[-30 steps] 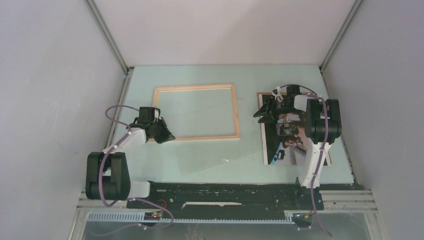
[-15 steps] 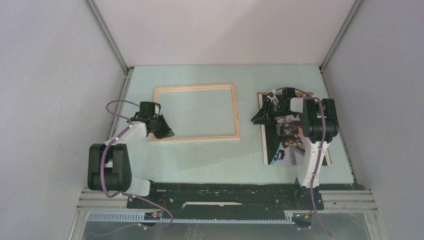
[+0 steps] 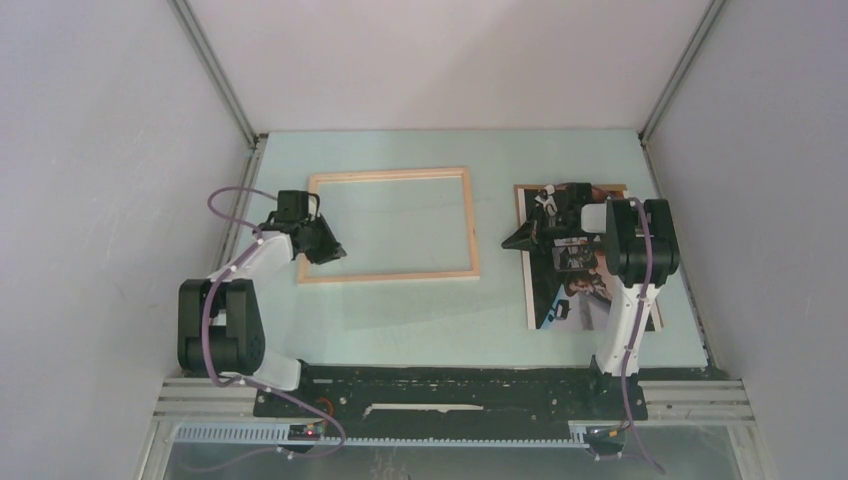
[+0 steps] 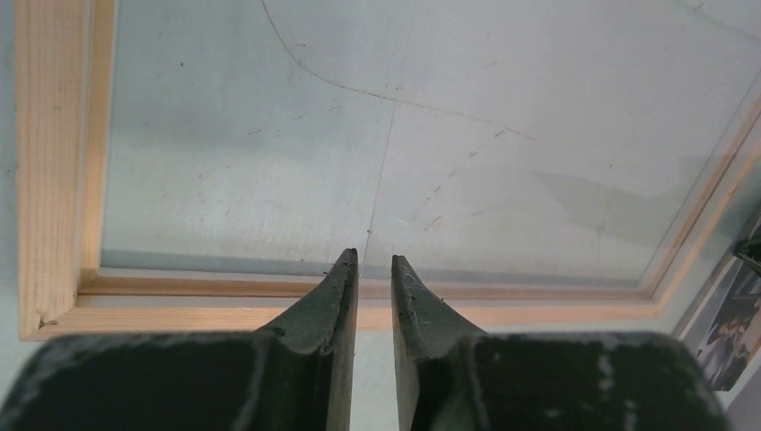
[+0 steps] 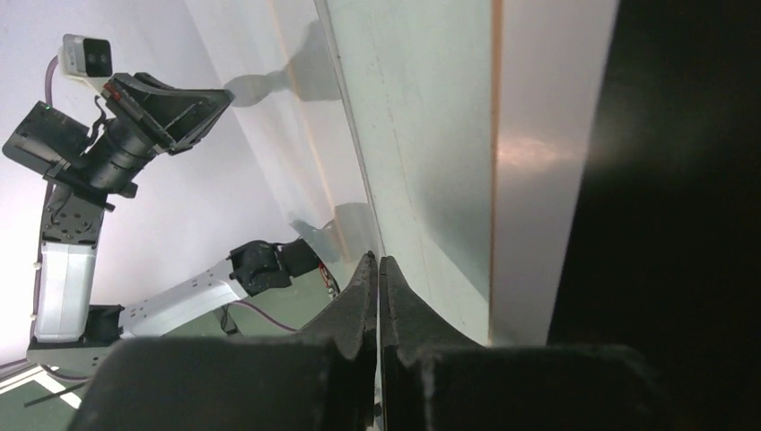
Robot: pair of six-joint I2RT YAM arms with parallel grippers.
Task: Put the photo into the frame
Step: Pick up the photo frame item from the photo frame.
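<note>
The frame lies flat on the pale green table, left of centre, pale wood face up. My left gripper hovers over its near-left corner. In the left wrist view the fingers stand a narrow gap apart above the frame's rail, with nothing between them. The photo lies on the right, dark image up, partly under my right arm. My right gripper is low at the photo's left edge, jaws shut. The photo's white border runs just beside those fingers.
Grey enclosure walls close in the table on the left, right and back. A black rail carrying both arm bases runs along the near edge. A strip of bare table separates frame and photo.
My left gripper moved a little farther up the frame's left side and its jaws parted slightly. My right gripper dropped to the photo's left edge and closed.
</note>
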